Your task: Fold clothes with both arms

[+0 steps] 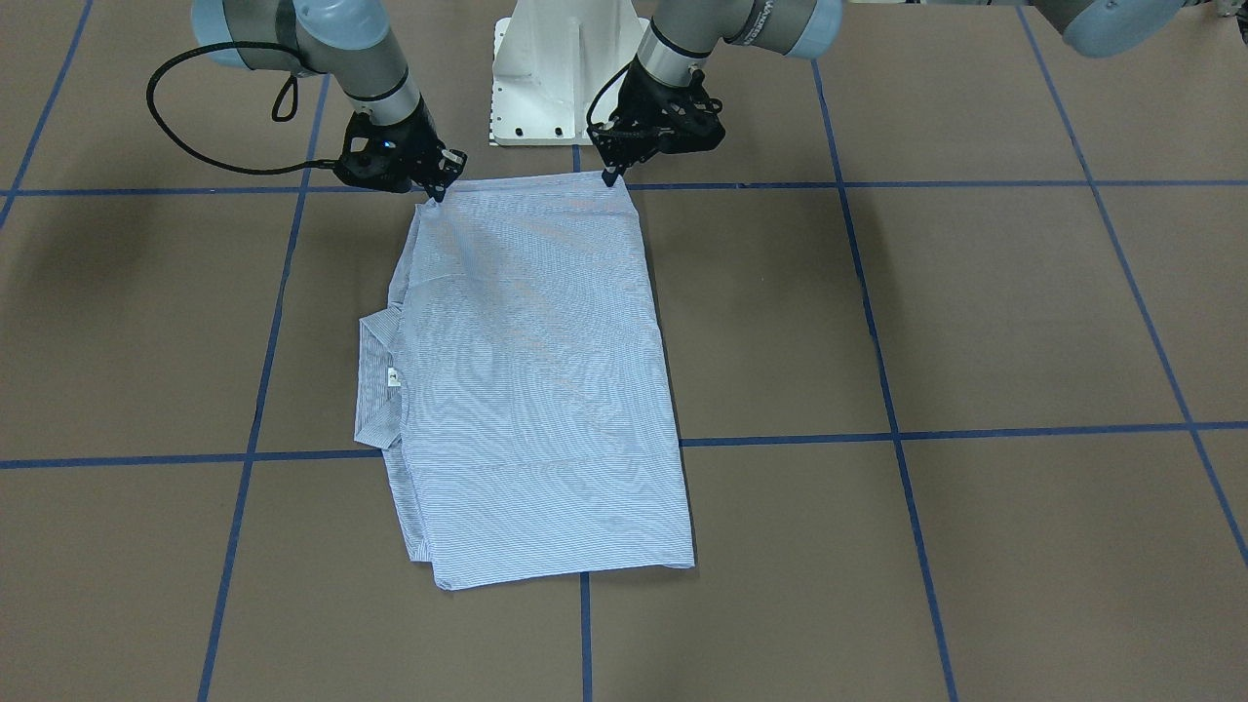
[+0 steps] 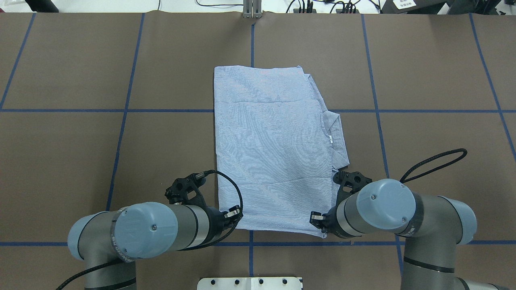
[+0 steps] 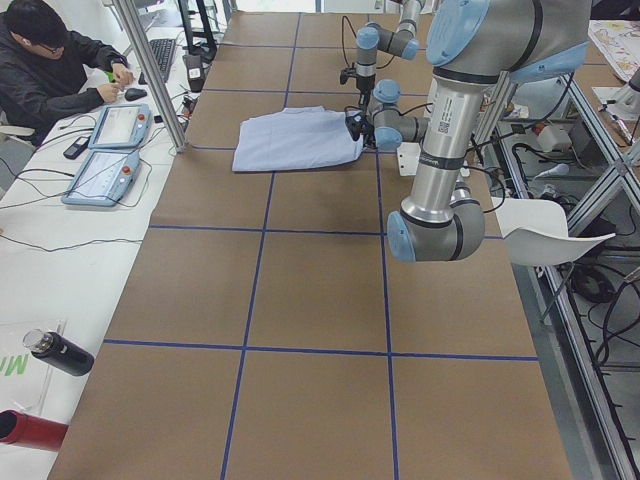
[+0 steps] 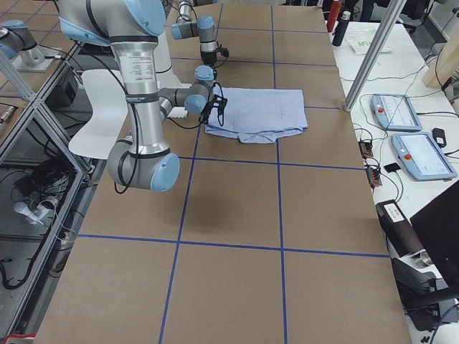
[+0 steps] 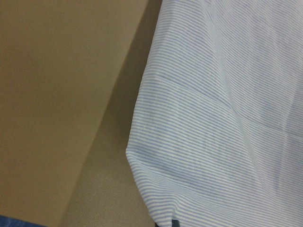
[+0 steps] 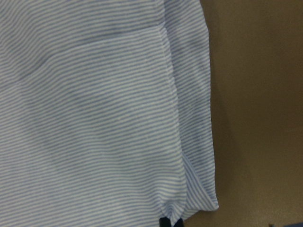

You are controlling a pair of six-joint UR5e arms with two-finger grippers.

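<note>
The light blue pinstriped shirt (image 1: 536, 370) lies folded in a flat rectangle mid-table, its collar (image 1: 375, 380) and white neck label sticking out on the robot's right side. Both grippers sit at the edge nearest the robot. My left gripper (image 1: 612, 177) is shut on one corner of that edge, my right gripper (image 1: 436, 191) on the other. From overhead the shirt (image 2: 274, 149) runs away from the two wrists; the left gripper (image 2: 237, 212) and right gripper (image 2: 318, 220) show plainly beside them. Each wrist view shows striped cloth (image 5: 222, 118) (image 6: 94, 118) with a dark fingertip at the bottom edge.
The white pedestal base (image 1: 556, 78) stands just behind the grippers. Blue tape lines grid the brown table. A person (image 3: 50, 70) sits at a side bench with teach pendants (image 3: 105, 150); bottles (image 3: 60, 352) lie on that bench too.
</note>
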